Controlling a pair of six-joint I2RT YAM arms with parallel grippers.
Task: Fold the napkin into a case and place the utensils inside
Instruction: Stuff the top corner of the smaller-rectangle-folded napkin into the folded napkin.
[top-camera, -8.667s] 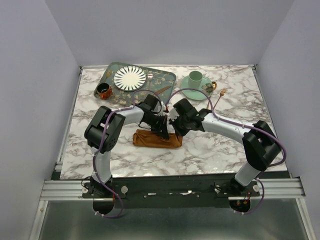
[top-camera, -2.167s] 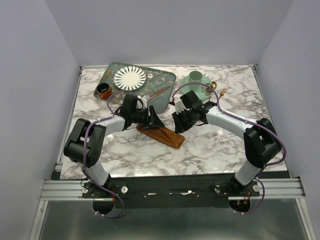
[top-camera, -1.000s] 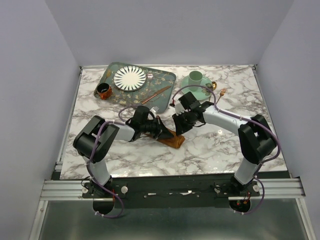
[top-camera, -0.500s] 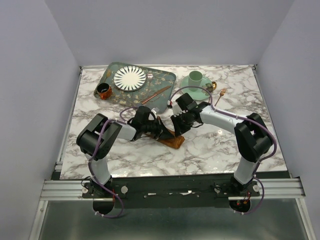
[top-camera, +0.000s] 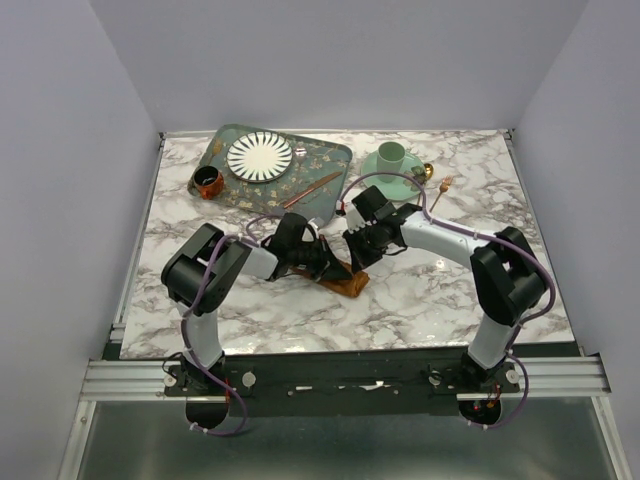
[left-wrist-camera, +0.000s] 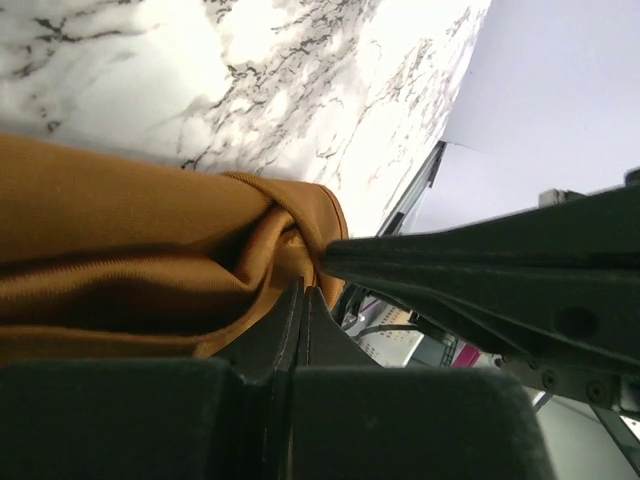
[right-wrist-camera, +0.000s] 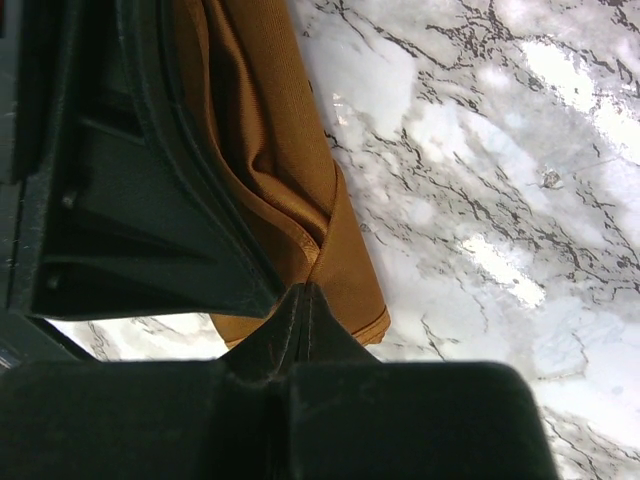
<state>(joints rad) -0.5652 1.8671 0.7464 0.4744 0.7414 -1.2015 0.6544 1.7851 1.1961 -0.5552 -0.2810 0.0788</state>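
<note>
Opening the folded napkin (top-camera: 349, 283) at mid-worktop (top-camera: 440, 290)
Left gripper (left-wrist-camera: 300, 300) and right gripper (right-wrist-camera: 305, 296) are each clamped on a cloth layer; best to part the layers slowly and evenly, without dragging the fold.

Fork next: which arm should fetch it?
Right, probably. The fork lies far right by the saucer, just beyond the right gripper. The left gripper, shut on the napkin, would have to cross over.
</note>
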